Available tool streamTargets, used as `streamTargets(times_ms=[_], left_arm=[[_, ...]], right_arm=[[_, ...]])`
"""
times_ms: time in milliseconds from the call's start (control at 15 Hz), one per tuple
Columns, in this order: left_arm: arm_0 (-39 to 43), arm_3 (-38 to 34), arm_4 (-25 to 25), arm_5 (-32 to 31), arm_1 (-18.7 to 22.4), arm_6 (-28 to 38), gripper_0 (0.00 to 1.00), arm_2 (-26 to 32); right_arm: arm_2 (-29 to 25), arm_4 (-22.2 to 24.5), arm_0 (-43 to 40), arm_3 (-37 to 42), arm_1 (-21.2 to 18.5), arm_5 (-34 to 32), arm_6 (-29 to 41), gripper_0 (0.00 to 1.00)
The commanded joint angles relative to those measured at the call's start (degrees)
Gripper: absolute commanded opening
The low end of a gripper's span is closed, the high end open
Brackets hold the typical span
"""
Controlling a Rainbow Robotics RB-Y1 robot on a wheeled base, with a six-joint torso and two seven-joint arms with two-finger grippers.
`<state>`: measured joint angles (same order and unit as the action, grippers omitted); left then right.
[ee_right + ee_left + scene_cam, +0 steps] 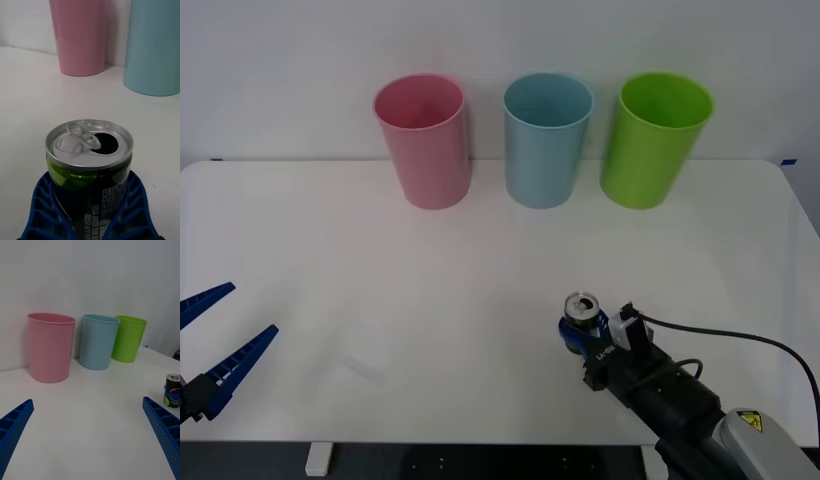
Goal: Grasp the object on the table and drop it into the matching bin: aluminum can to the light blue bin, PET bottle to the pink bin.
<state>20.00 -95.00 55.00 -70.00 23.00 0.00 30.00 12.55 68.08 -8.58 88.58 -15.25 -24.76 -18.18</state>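
Jaws of right gripper (580,330) pinch aluminum can (89,157); left gripper (215,340) jaws spread.

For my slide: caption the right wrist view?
Right hand gripping the opened aluminum can, pink bin and light blue bin beyond.

Bright, even indoor light, soft faint shadows at the feet of the cups (546,140) on the white table (380,300), mild glare on the can (89,150) rim between the blue fingers (41,210), lettering sharp, cups beyond the jaws slightly soft
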Motion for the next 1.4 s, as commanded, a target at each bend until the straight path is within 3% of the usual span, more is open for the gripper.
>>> streamTargets(times_ms=[67,467,667,1067,1400], left_arm=[[0.0,0.0,0.0,0.0,0.0,0.0,1.0,0.0],[0.0,0.0,0.0,0.0,0.0,0.0,1.0,0.0],[0.0,0.0,0.0,0.0,0.0,0.0,1.0,0.0],[0.0,0.0,0.0,0.0,0.0,0.0,1.0,0.0],[0.0,0.0,0.0,0.0,0.0,0.0,1.0,0.0]], right_arm=[[0.63,-1.37,1.2,0.01,-0.04,0.41,0.07,0.0],[-0.07,-1.9,3.66,4.49,-0.04,1.21,2.88,0.0],[-0.68,-1.9,4.8,7.22,-0.39,0.77,8.16,0.0],[-2.62,-0.75,7.0,12.84,-3.73,-0.55,18.0,0.0],[-6.66,-0.58,10.17,14.86,-6.37,-5.04,19.93,0.0]])
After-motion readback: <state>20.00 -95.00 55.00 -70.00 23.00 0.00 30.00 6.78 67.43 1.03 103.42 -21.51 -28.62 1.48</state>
